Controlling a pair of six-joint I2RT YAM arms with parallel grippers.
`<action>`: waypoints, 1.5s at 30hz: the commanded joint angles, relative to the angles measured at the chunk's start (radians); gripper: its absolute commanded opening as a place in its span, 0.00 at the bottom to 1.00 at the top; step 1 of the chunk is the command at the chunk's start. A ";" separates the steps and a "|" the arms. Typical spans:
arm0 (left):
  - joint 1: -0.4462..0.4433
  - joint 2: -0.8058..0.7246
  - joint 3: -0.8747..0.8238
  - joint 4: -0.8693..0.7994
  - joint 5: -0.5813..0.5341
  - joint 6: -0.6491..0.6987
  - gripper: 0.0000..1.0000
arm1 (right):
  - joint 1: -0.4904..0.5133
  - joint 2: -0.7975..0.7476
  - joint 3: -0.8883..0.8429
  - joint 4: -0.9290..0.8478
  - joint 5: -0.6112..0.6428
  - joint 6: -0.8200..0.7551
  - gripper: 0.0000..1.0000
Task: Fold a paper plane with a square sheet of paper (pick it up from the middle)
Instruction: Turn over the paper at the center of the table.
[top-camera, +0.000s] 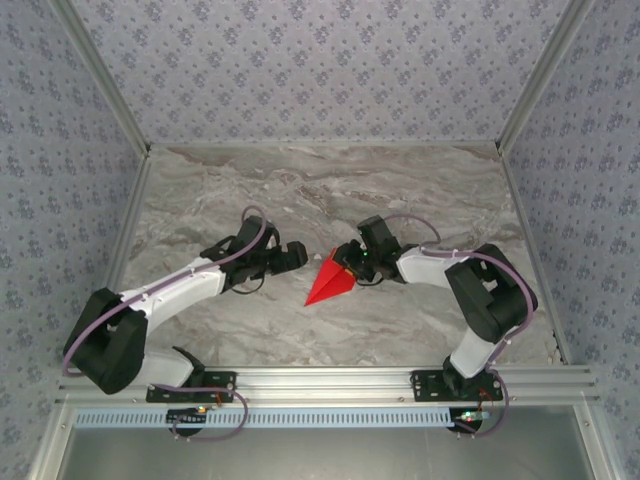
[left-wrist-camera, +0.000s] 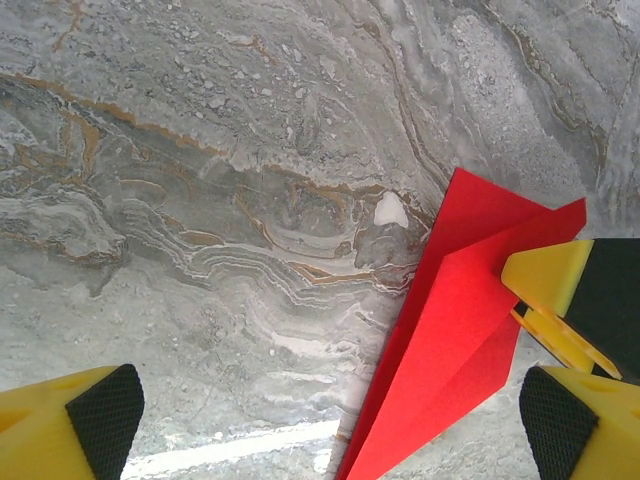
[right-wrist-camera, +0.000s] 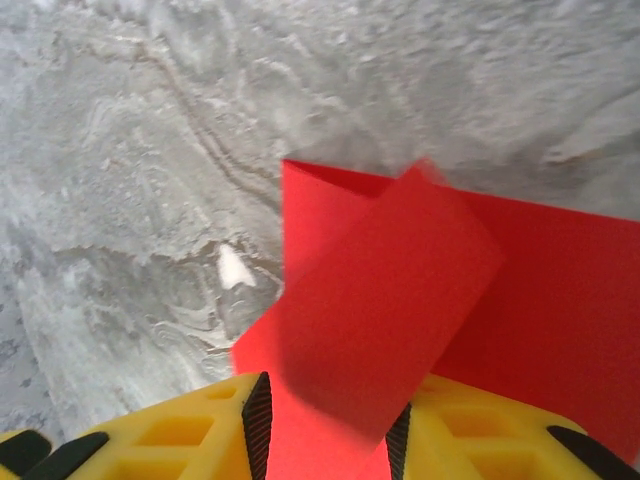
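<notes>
From the top camera I see the bright red paper plane (top-camera: 327, 284), a narrow pointed dart of creased layers. It lies on the grey-veined marble counter (top-camera: 400, 190) between the two arms, its tip aimed at the near left. The left pincer (top-camera: 300, 258) sits just left of it and the right pincer (top-camera: 348, 265) is at its wide rear end.

My left wrist camera adds the detail. The left pincer (left-wrist-camera: 330, 428) is spread as wide as it goes, one black-padded yellow finger in each lower corner, with nothing between them but counter and the dart's tip. The paper plane (left-wrist-camera: 450, 340) runs up to the right, its layered folds plain. A yellow finger of the right pincer (left-wrist-camera: 545, 285) rests on its rear edge.

The right wrist camera looks along the paper plane (right-wrist-camera: 560, 300) from the back. One flap stands up tilted and blurred, while the rest lies flat. The right pincer (right-wrist-camera: 330, 440) has its jaws partway closed with red paper filling the gap between the pads. I cannot tell whether they are actually pinching it.

The top camera alone shows the room. Pale wallpapered walls (top-camera: 320, 60) with a small blue floral print enclose the counter on three sides. Aluminium rails (top-camera: 330, 378) carry the arm bases along the near edge.
</notes>
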 joint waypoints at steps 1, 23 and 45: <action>0.019 0.001 -0.021 -0.002 0.036 -0.023 0.99 | 0.020 0.009 -0.021 0.066 -0.021 0.013 0.37; 0.105 -0.057 -0.085 0.217 0.470 -0.156 0.99 | -0.087 -0.159 -0.075 0.284 -0.261 -0.058 0.02; 0.032 0.042 -0.141 0.973 0.625 -0.479 0.84 | -0.156 -0.180 -0.001 0.566 -0.615 0.250 0.06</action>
